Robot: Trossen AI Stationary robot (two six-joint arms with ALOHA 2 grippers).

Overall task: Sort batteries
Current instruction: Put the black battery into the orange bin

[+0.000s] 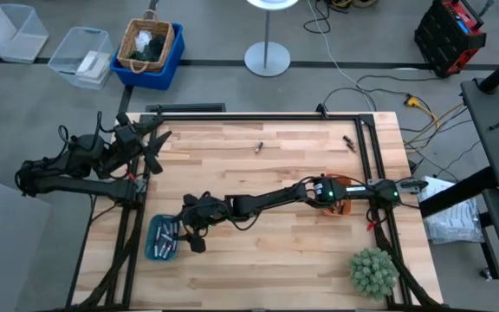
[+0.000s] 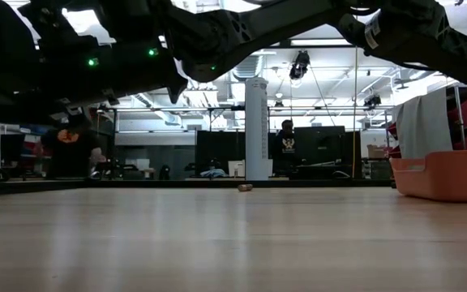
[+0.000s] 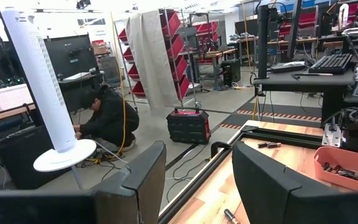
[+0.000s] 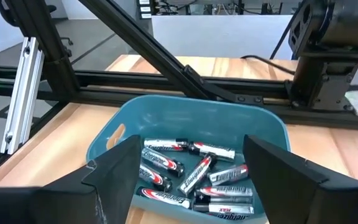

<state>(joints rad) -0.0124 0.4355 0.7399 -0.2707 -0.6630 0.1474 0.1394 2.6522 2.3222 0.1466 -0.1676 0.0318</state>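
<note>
Batteries (image 4: 191, 177) lay heaped in the teal tray (image 4: 166, 118), a loose pile of silvery cylinders with dark ends pointing every way, and the right claw (image 1: 196, 227) hung directly over them. Its two dark fingers (image 4: 114, 174) stood spread wide, one on each side of the pile, with nothing between them. From above, that claw sat at the tray's inner edge, the tray (image 1: 152, 243) itself resting near the tabletop's (image 1: 293, 260) front left corner. The right arm stretched back from the tray across the wood to its base at the right edge, where an orange tray (image 1: 346, 206) sat tucked under the arm; the left wrist view showed some small dark pieces in that orange tray (image 3: 347, 163).

Farther from the teal tray, three stray batteries lay on the bare wood: one (image 1: 259, 146) near the middle of the far edge, two together toward the far right corner. The low view caught one small cylinder (image 2: 245, 187) lying alone on the boards.

The left claw (image 1: 155, 149) waited well away from the teal tray, at the far left corner of the tabletop, its fingers (image 3: 143, 180) parted and empty. A green spiky plant (image 1: 372, 271) stood at the front right corner. Beyond the tabletop a person (image 3: 107, 115) crouched on the floor beside a white tower fan (image 3: 39, 87).
</note>
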